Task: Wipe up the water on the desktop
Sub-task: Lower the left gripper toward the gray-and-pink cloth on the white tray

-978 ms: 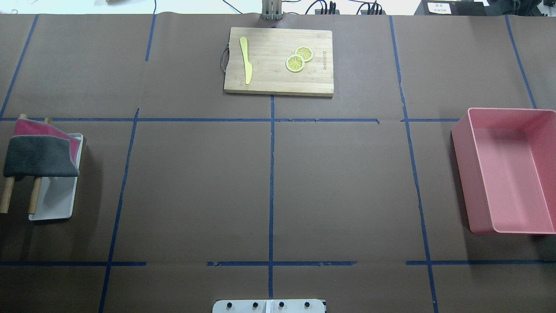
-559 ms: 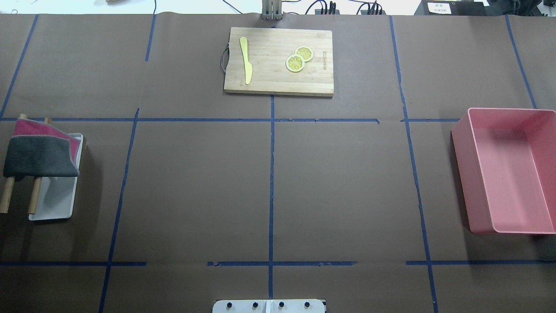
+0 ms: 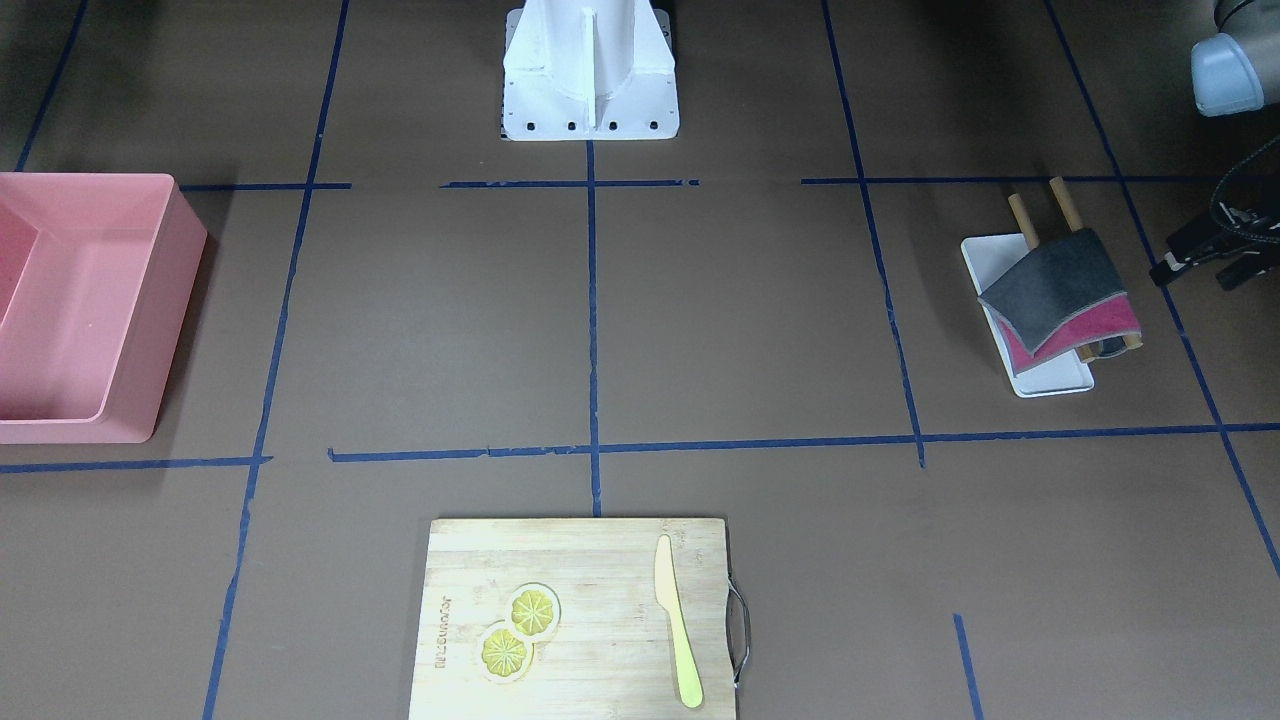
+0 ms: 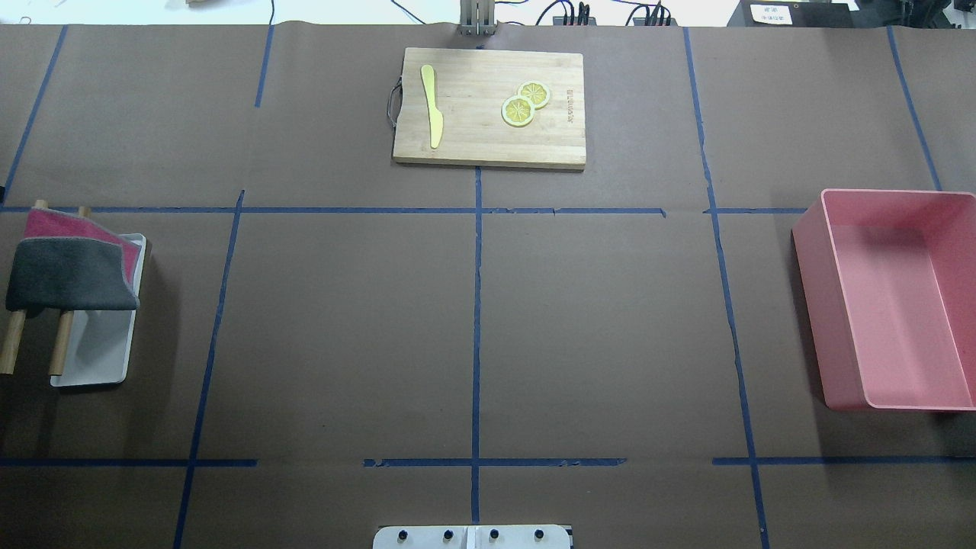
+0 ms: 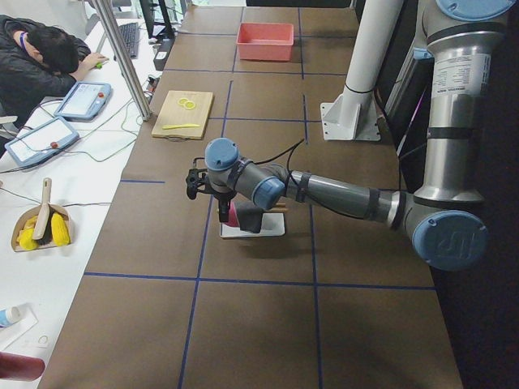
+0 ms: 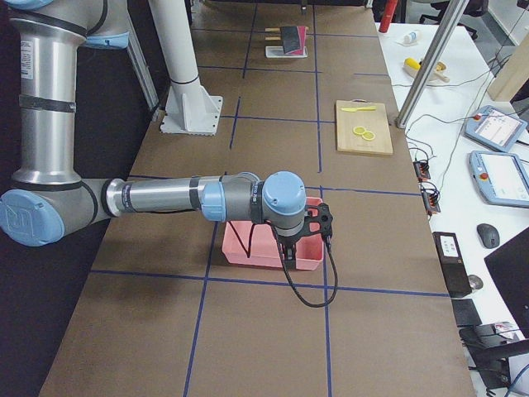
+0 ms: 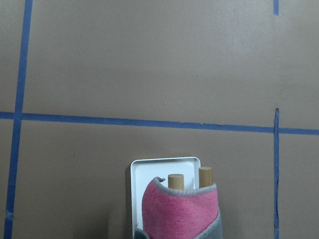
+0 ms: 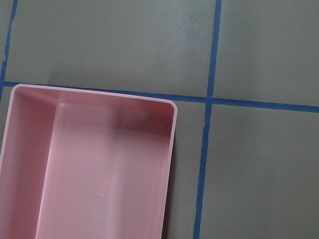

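Observation:
The desktop (image 4: pixel 343 328) is dark brown with a blue tape grid, and I see no water on it. A grey cloth (image 4: pixel 69 274) and a pink cloth (image 4: pixel 57 223) hang over two wooden dowels (image 4: pixel 11 351) above a white tray (image 4: pixel 99 358) at the left edge. My left gripper (image 5: pixel 195 182) hovers beside this rack, and its wrist view shows the pink cloth (image 7: pixel 182 211). It shows only partly at the front-facing view's right edge (image 3: pixel 1200 258), and it is open. My right gripper (image 6: pixel 288 243) hovers over the pink bin, and I cannot tell its state.
A pink bin (image 4: pixel 823 305) stands at the right edge, and it also shows in the right wrist view (image 8: pixel 169 164). A bamboo cutting board (image 4: pixel 473 145) at the far middle holds a yellow knife (image 4: pixel 432 107) and two lemon slices (image 4: pixel 518 111). The robot base plate (image 4: pixel 473 537) sits at the near edge.

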Tool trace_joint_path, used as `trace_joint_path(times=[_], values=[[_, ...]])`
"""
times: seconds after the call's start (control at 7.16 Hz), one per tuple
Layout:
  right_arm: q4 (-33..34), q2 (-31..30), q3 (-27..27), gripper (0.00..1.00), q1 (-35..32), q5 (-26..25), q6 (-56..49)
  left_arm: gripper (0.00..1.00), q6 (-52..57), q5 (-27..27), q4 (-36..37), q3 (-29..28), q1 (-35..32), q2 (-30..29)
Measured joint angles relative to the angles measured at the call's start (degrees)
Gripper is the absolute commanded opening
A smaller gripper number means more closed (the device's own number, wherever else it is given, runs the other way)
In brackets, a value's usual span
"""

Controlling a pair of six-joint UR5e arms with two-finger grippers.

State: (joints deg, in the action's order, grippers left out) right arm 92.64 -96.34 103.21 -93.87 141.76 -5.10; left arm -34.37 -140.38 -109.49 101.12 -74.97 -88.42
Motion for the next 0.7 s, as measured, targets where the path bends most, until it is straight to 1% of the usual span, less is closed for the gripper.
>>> trace_joint_path(times=[0.42, 0.7], values=[[0.00, 0.02, 0.26, 1.00, -0.01, 0.71, 0.00, 0.99, -0.44, -0.16, -2.85, -1.35, 2.48, 2.07], [0.00, 0.02, 0.03, 1.00, -0.02, 1.99, 0.00, 0.99, -1.18, -2.30, -4.01, -1.62, 3.35, 2.19]])
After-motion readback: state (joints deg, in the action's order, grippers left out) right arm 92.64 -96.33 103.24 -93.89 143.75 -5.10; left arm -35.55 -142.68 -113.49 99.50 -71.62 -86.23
